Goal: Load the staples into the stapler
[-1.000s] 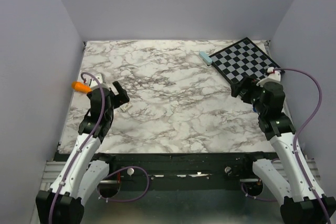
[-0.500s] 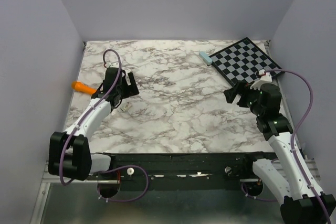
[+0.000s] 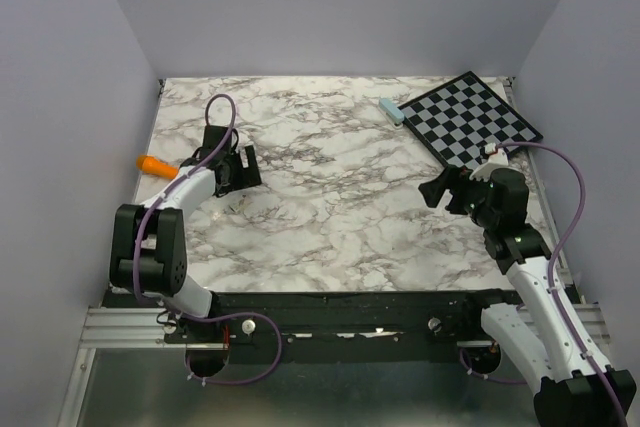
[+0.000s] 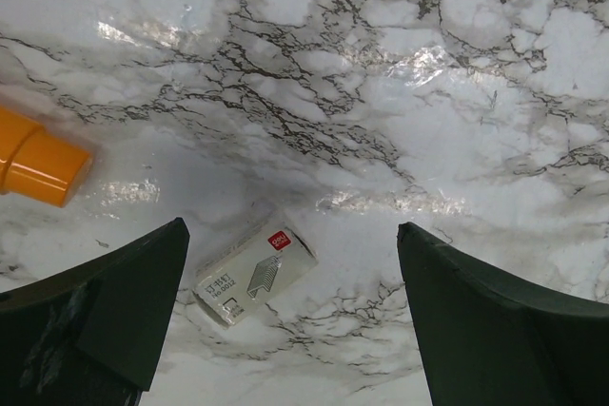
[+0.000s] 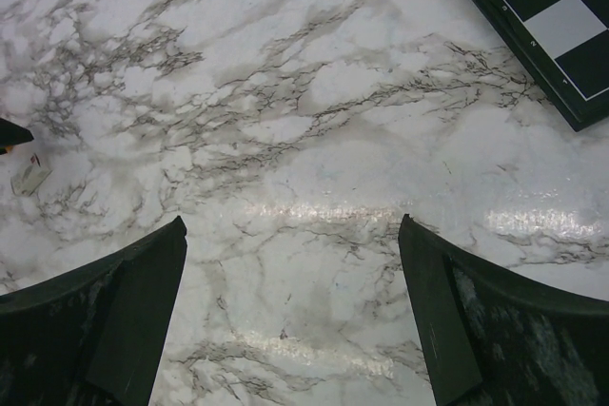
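The staples [image 4: 255, 275] are a small white printed box lying flat on the marble; it also shows as a speck in the top view [image 3: 238, 205] and in the right wrist view [image 5: 30, 178]. My left gripper [image 4: 292, 231] hovers open just above and beyond the staples [image 3: 243, 169], touching nothing. The stapler [image 3: 390, 110], light blue, lies shut at the far side by the checkerboard's left corner. My right gripper [image 3: 437, 188] stands open over bare marble [image 5: 292, 225], far from the stapler and the staples.
An orange pen-like stick [image 3: 153, 164] lies at the table's left edge, its end showing in the left wrist view [image 4: 38, 164]. A black-and-white checkerboard [image 3: 470, 119] fills the far right corner, its edge in the right wrist view [image 5: 533, 54]. Grey walls enclose three sides.
The left arm has stretched out and lowered toward the table, its gripper shifting slightly farther over the staples. The right gripper has moved left and nearer, off the checkerboard's edge. Both stayed open.
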`<act>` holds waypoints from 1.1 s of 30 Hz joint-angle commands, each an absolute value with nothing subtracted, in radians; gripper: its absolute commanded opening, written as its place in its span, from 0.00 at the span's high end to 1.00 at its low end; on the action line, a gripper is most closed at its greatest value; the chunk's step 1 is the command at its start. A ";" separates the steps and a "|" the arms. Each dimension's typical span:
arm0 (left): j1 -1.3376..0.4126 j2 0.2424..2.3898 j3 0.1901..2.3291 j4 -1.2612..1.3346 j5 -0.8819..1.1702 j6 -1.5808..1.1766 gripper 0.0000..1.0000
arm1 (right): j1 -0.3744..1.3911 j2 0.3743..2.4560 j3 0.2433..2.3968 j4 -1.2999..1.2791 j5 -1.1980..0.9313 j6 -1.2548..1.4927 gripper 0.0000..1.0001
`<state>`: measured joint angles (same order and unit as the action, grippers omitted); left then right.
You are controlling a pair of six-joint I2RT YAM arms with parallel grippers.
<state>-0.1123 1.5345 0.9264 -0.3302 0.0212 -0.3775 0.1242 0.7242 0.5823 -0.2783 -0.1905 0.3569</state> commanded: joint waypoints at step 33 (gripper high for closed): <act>-0.222 1.493 0.758 -0.243 0.371 -0.655 0.01 | 0.120 0.684 0.569 -0.245 -0.252 0.342 0.00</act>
<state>-0.1734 1.5143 0.8005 -0.3096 0.2947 -0.5308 0.1242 0.6907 0.5816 -0.2623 -0.2268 0.3477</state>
